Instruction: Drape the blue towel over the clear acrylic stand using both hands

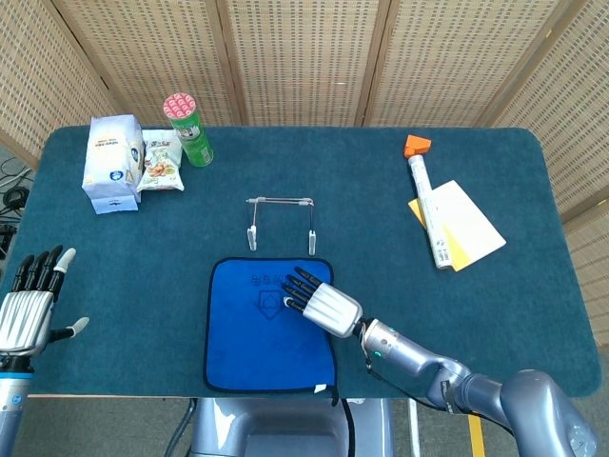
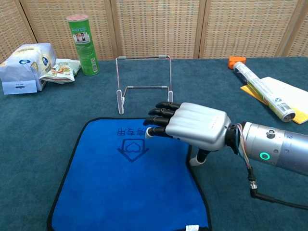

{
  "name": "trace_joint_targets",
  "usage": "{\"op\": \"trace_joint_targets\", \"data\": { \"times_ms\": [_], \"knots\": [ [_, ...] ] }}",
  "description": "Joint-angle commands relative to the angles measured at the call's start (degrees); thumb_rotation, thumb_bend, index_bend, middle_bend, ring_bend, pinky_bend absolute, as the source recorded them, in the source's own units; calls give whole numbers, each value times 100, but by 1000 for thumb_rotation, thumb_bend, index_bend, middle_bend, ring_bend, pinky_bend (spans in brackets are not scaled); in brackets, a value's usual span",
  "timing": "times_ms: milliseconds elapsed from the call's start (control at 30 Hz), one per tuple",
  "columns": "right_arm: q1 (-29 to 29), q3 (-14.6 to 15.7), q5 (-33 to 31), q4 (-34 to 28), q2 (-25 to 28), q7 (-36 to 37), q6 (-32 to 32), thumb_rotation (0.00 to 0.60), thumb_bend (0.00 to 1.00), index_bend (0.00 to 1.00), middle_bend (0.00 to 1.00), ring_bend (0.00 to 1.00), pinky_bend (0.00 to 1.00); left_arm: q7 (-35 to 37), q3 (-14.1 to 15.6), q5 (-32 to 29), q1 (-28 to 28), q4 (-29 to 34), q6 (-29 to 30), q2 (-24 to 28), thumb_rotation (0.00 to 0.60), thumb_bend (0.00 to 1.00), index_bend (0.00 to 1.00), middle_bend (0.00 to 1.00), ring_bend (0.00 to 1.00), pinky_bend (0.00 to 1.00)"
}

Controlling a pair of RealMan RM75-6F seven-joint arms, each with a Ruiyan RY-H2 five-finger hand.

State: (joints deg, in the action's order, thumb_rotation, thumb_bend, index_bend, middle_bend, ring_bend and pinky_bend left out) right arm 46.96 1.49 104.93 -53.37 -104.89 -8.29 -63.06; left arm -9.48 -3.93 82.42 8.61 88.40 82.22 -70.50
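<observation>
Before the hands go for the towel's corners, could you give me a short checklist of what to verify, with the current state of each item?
1. Blue towel lies flat and unfolded on the table: ok.
2. Acrylic stand is upright, just beyond the towel's far edge, with nothing on it: ok.
3. Right hand is over the towel's far right part, fingers extended: ok. Whether it touches the cloth: cannot tell.
4. Right hand has a grip on the towel: not ok, nothing is pinched.
5. Left hand is at the towel: not ok, it is open at the table's left edge, far from the cloth.
6. Green can and snack packs are away from the stand: ok.
</observation>
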Motion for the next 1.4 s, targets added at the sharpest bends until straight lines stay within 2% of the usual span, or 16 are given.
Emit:
{"op": "trace_joint_targets", "data": {
  "times_ms": [33,167,367,467,667,733,800,867,1067,1167,1200,1267,1400],
  "knots": [
    [18,5,-10,-8,-20,-10,-11,600,25,281,125,0,55,9,2,1,-3,0,4,5,600,0,0,0,0,0],
    [34,16,-1,-18,-40,52,-99,600,154,396,141,1,74,31,10,3,-1,-13,-8,7,600,0,0,0,0,0],
    [61,73,37,67,-84,153,-178,600,353,497,151,5,85,37,20,1,22,-39,-56,-4,600,0,0,0,0,0],
    [71,97,34,115,-114,166,-173,600,399,555,151,6,88,37,34,37,39,-64,-70,-22,600,0,0,0,0,0],
    [87,113,12,195,-179,220,-192,600,414,596,151,6,89,204,121,354,166,-380,-130,-142,600,1,0,0,0,0],
    [96,108,-12,214,-194,252,-190,600,414,600,151,6,94,305,160,561,273,-645,-174,-213,600,29,55,0,0,0],
    [102,109,-34,224,-204,287,-184,600,414,600,151,6,97,521,196,1061,462,-1216,-19,-391,600,61,156,0,0,0],
    [105,122,-42,233,-208,295,-181,600,414,603,151,10,104,853,309,1657,680,-2068,205,-642,600,73,233,0,0,0],
    [111,141,-61,228,-198,237,-194,600,414,615,158,13,132,1757,636,2720,1325,-4166,666,-1348,600,72,262,0,0,0],
    [126,122,-58,164,-180,189,-241,600,414,615,162,13,132,2029,939,3369,1741,-5536,1063,-1942,600,72,270,0,0,0],
    [136,110,-67,130,-162,160,-240,600,414,615,164,13,132,2164,989,3448,1850,-6059,1180,-2217,600,71,273,0,0,0],
    [144,90,-94,78,-139,137,-229,600,414,614,168,13,132,2398,1041,3470,1932,-6612,1353,-2527,600,71,284,0,0,0],
    [159,62,-135,9,-95,102,-210,600,414,615,169,13,132,2651,1162,3486,2073,-7221,1497,-2932,600,71,306,0,0,0]
  ]
}}
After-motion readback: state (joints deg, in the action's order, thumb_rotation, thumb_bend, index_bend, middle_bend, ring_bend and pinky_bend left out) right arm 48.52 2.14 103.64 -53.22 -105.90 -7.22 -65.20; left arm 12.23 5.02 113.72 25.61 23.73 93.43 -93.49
